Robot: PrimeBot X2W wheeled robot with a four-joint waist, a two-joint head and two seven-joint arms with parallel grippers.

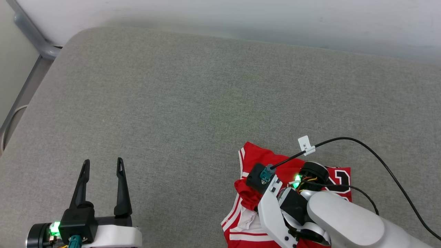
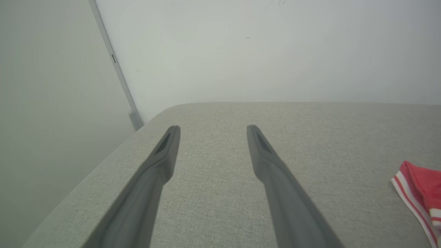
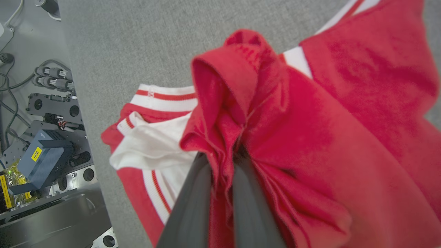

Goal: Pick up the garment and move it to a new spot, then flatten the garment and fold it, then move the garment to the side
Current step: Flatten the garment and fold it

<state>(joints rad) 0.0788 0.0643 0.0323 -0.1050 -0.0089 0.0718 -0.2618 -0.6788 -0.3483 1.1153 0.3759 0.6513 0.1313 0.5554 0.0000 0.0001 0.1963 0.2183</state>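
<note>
Head view: the garment (image 1: 253, 156) lies crumpled at the lower right of the grey padded surface (image 1: 172, 103), under the right arm (image 1: 344, 217). The left gripper (image 1: 103, 160) sits at lower left, well apart, its fingers spread and empty. Left wrist view: both fingers hang over bare grey fabric, with a striped red edge at far right. Right wrist view: the right gripper (image 3: 221, 160) is clamped on a bunched red fold, white fabric beside it.
</note>
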